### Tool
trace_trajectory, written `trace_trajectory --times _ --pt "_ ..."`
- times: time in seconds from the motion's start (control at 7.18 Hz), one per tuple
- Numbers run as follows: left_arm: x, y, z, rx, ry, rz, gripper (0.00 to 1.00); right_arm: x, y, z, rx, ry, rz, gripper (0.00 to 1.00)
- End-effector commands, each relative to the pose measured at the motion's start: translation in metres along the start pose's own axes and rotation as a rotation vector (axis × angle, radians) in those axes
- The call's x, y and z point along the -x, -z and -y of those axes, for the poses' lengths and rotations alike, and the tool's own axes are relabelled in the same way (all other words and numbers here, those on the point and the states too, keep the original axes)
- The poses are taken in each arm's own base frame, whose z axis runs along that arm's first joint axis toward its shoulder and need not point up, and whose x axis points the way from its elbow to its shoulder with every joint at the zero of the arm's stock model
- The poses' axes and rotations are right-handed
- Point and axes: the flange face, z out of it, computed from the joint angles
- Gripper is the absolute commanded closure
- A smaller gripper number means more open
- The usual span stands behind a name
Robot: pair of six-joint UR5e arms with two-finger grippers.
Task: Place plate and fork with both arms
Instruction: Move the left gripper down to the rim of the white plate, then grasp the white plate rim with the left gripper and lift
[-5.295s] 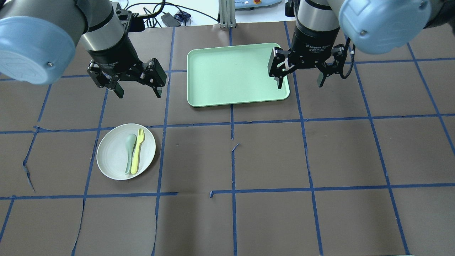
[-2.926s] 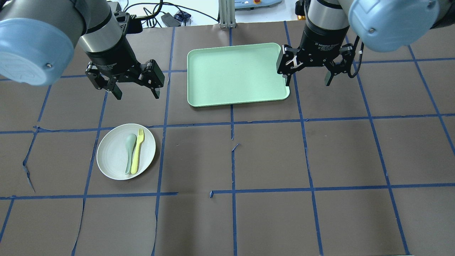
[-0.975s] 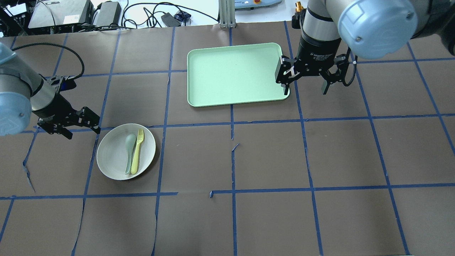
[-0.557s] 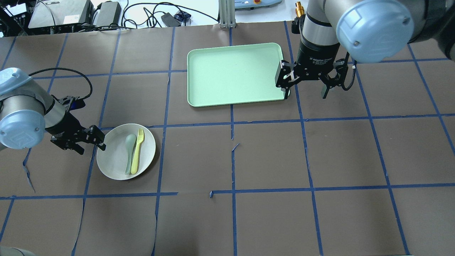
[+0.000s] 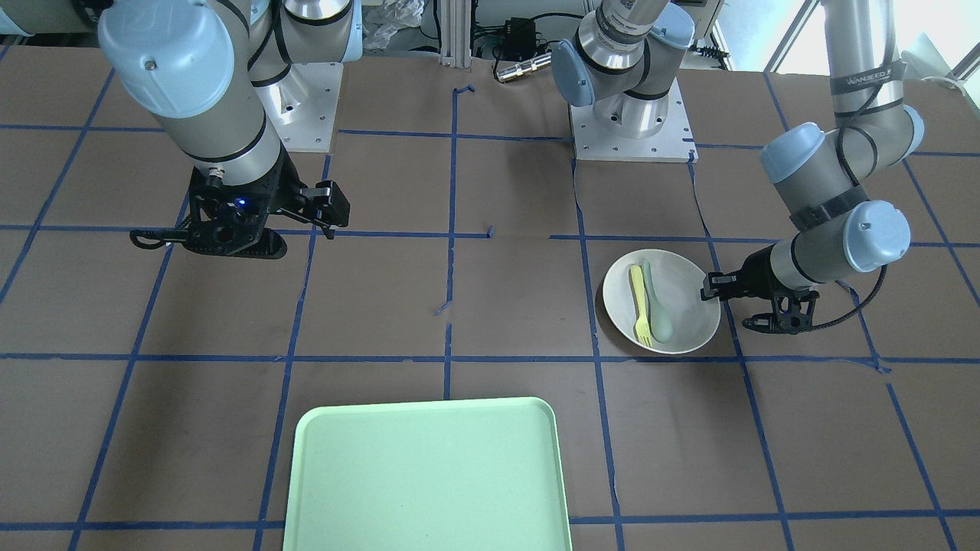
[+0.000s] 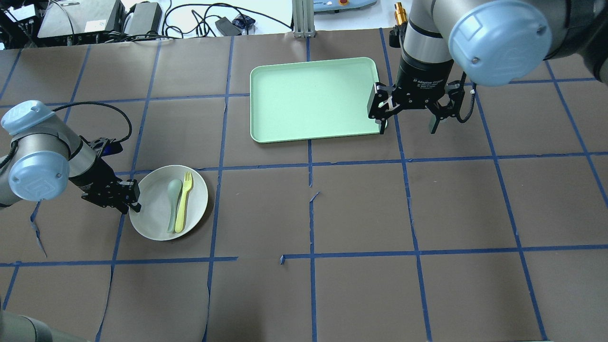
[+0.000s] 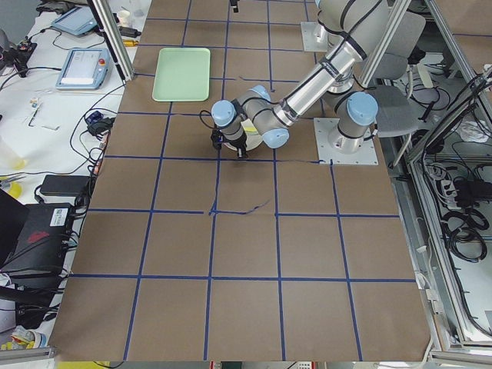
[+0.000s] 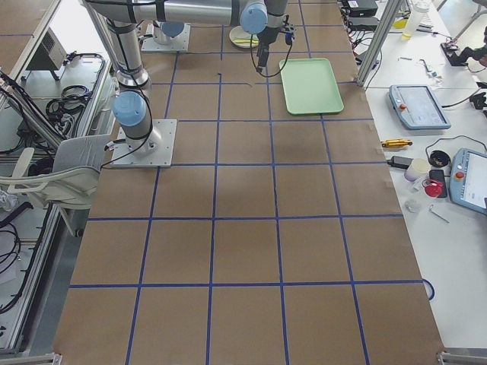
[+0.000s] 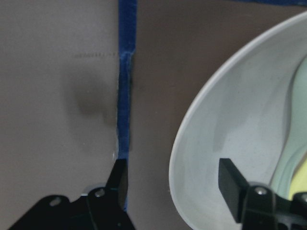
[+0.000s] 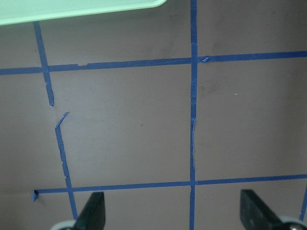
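The off-white plate (image 6: 149, 209) lies at the front left of the table, with the pale-yellow fork (image 6: 183, 204) on it. My left gripper (image 6: 130, 200) is low at the plate's left rim and open. In the left wrist view (image 9: 173, 184) one finger is outside the plate (image 9: 230, 120) and one is over its inside, the rim between them. The fork (image 9: 301, 178) shows at that view's right edge. My right gripper (image 6: 407, 127) is open and empty, held above the table just right of the tray's near right corner.
A pale grey-green spoon (image 6: 172, 204) lies on the plate beside the fork. The mint-green tray (image 6: 313, 97) lies at the back centre; its edge shows in the right wrist view (image 10: 72, 9). Blue tape lines cross the brown table cover.
My left arm has swung from behind the plate down to its left rim, and its open fingers now straddle the rim. My right gripper has shifted slightly by the tray corner.
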Motion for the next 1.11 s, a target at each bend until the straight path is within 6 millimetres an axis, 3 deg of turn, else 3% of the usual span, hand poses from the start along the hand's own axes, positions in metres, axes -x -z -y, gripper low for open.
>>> trace_trajectory --times 0.0,0.14,0.28,0.56,0.7,0.84,0.98 --pt "0.0 0.002 0.002 -0.009 -0.037 -0.002 1.0 -0.001 -0.001 0.001 0.001 0.001 -0.006 0.0" --pt "0.0 0.009 0.005 -0.027 -0.039 0.001 1.0 -0.001 -0.001 0.001 -0.001 0.001 -0.006 0.0" --pt "0.003 0.036 0.016 -0.063 -0.043 0.023 1.0 -0.002 -0.001 0.001 -0.001 0.001 -0.01 0.0" --pt "-0.001 0.106 0.036 -0.061 -0.025 -0.117 1.0 -0.002 -0.001 0.001 -0.003 0.002 -0.02 0.0" --pt "-0.003 0.129 0.046 -0.069 0.024 -0.161 1.0 -0.003 -0.001 0.001 -0.004 0.002 -0.027 0.0" --pt "-0.012 0.137 0.056 -0.106 0.087 -0.256 1.0 -0.004 -0.001 0.001 -0.005 0.004 -0.033 0.0" --pt "-0.035 0.139 0.068 -0.132 0.133 -0.313 1.0 -0.005 0.0 0.002 -0.005 0.009 -0.039 0.0"
